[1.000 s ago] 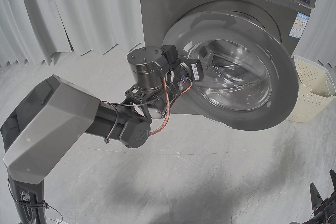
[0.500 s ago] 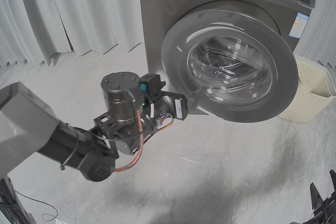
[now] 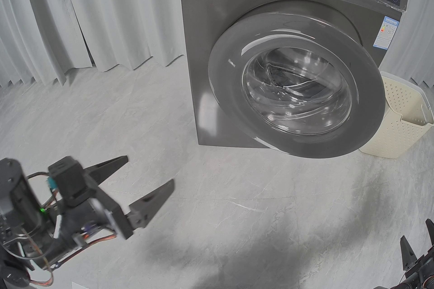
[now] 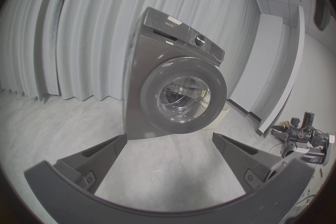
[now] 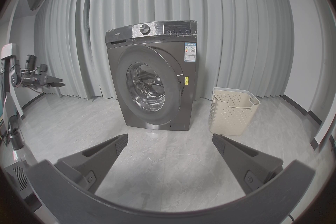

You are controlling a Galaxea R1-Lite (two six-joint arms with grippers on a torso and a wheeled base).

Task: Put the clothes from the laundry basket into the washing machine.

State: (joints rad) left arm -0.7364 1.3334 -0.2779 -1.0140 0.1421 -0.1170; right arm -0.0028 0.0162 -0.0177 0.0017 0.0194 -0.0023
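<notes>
1. Hanging spread-fingered and empty, the left gripper sits low, well apart from the washing machine; the right gripper is likewise released.
2. The door looks ajar; a flat push on its rim would probably latch it best.
3. The laundry basket stands just beside the machine, with no clothes showing above its rim.
4. Bare floor leaves wide swinging room.

Count: 1 washing machine w/ 1 round door, 1 laundry basket.
</notes>
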